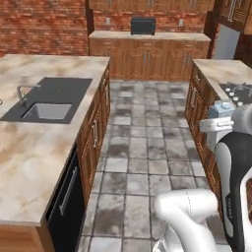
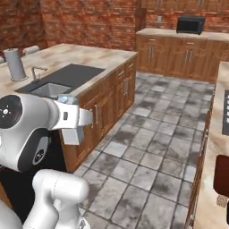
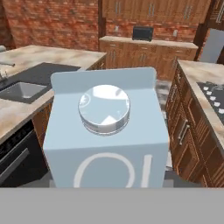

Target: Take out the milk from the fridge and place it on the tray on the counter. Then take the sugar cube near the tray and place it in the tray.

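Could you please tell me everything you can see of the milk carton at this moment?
The milk is a pale blue-grey carton with a gabled top, a round silvery-white cap on its sloped face and large white lettering below. It looks like smooth card. It is carried in the air at the arm's hand, above the tiled floor between the two counters. The base views show its top poking out above the white hand and its lower part below it.

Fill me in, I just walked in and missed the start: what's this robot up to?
The white arm's gripper holds a small pale blue-grey milk carton with a round cap, carried in mid-air above the tiled floor between two beige marbled counters. The flat reddish-brown tray waits on the right-hand counter, a tiny tan sugar cube beside it.
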You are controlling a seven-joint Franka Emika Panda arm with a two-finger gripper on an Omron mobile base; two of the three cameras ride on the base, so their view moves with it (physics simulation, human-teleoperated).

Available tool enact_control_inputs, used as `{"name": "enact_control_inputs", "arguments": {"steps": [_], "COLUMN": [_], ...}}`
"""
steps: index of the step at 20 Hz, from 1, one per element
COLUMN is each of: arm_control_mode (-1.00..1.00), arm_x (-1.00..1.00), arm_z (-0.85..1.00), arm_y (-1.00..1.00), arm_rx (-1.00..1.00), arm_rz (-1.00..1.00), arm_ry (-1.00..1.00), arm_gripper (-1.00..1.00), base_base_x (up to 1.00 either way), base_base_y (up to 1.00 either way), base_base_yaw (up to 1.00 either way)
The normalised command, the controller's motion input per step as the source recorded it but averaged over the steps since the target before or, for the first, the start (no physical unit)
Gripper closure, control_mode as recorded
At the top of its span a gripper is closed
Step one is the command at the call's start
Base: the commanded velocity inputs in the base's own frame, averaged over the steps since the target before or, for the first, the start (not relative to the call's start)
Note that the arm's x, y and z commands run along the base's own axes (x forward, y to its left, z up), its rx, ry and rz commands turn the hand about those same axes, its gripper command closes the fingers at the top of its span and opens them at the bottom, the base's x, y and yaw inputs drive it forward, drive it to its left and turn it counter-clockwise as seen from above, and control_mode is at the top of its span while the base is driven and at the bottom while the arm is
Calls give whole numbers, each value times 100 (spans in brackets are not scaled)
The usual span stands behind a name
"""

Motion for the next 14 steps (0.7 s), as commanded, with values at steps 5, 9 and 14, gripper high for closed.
{"name": "enact_control_inputs", "arguments": {"steps": [5, 9, 14], "arm_control_mode": [100, 100, 100], "arm_x": [0, 0, 0], "arm_z": [0, 0, 0], "arm_y": [0, 0, 0], "arm_rx": [0, 0, 0], "arm_rz": [0, 0, 0], "arm_ry": [0, 0, 0], "arm_gripper": [100, 100, 100], "base_base_x": [42, 25, 53], "base_base_y": [-9, -13, 19], "base_base_yaw": [-48, -63, -76]}}
